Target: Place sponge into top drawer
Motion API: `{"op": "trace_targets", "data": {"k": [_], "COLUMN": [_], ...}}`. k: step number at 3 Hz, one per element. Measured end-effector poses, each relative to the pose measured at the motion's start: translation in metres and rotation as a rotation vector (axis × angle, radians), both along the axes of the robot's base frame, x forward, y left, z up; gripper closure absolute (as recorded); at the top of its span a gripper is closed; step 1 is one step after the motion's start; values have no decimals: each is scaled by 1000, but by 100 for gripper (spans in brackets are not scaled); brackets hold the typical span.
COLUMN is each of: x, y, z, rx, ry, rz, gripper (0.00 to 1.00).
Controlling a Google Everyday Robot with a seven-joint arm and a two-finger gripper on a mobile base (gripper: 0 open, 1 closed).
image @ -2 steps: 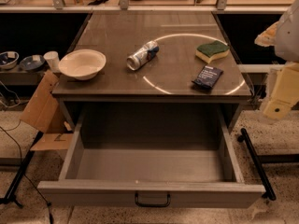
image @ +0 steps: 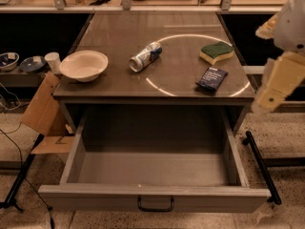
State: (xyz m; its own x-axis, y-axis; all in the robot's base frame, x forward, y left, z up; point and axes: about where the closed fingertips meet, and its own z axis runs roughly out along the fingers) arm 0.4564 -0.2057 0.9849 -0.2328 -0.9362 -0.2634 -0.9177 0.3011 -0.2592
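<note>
On the table (image: 119, 37) sits the sponge (image: 217, 51), not yet picked up. Your gripper (image: 279, 87) hangs at the right, open and empty. Reach for the sponge first, then the open top drawer (image: 95, 197).

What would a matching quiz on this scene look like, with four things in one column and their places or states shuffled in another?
Things:
1. sponge
2. can
3. top drawer
4. pincer

Places or states:
A. pulled open under the table
B. in the air off the table's right side
C. lying on its side, mid-table
D. right side of the table, behind the dark packet

Pairs: 1-D, 2-C, 3-A, 4-B.
</note>
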Motion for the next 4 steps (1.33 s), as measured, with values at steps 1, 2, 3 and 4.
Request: {"op": "trace_targets", "data": {"k": [1,2,3,4], "x": [39,77,103,103], "y": [23,42,53,55], "z": [10,16,12,12], "rx": [128,261,417,440], "ry": [-33,-36,17,36], "rz": [-46,-129,-284,-329], "gripper": [0,0,0,0]}}
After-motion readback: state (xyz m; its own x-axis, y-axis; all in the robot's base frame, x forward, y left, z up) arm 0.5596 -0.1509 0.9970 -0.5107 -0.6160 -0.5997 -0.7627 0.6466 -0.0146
